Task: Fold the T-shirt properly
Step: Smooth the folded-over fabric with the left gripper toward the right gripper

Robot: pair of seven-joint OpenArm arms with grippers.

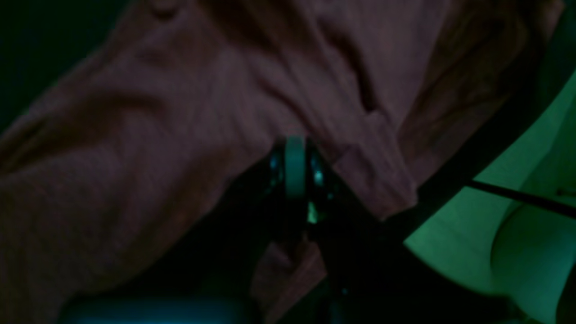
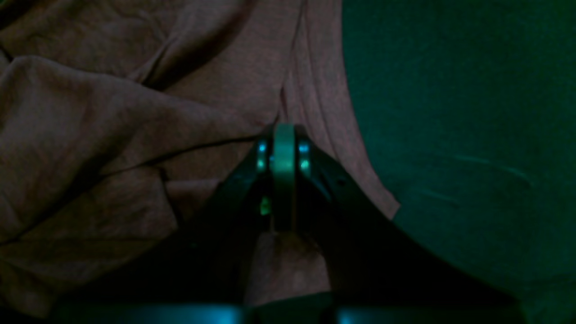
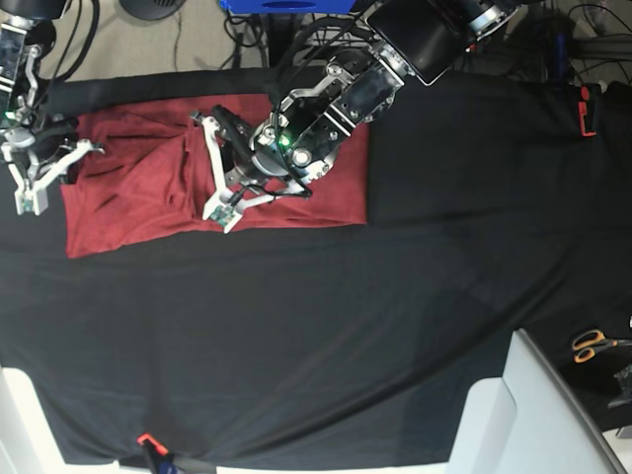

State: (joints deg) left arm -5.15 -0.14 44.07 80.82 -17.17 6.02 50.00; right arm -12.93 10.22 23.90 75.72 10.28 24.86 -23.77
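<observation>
At the far left of the base view, the right pincer sits at the left edge of the T-shirt. Its wrist view shows the jaws pressed together at the garment's edge, with rumpled maroon cloth spreading to the left and bare black cloth to the right; fabric shows below the jaws, but whether any is pinched between them cannot be told.

The T-shirt lies on the counter toward its upper left part, a partly folded brick-red shape with creases and an overlapped layer near its middle.

Further right, the left pincer rests over the middle of the shirt, its arm reaching down from the upper right. In the left wrist view the jaws are likewise together, wrinkled fabric above and beside them and a small flap below.

At the counter's right edge lie orange-handled scissors.
</observation>
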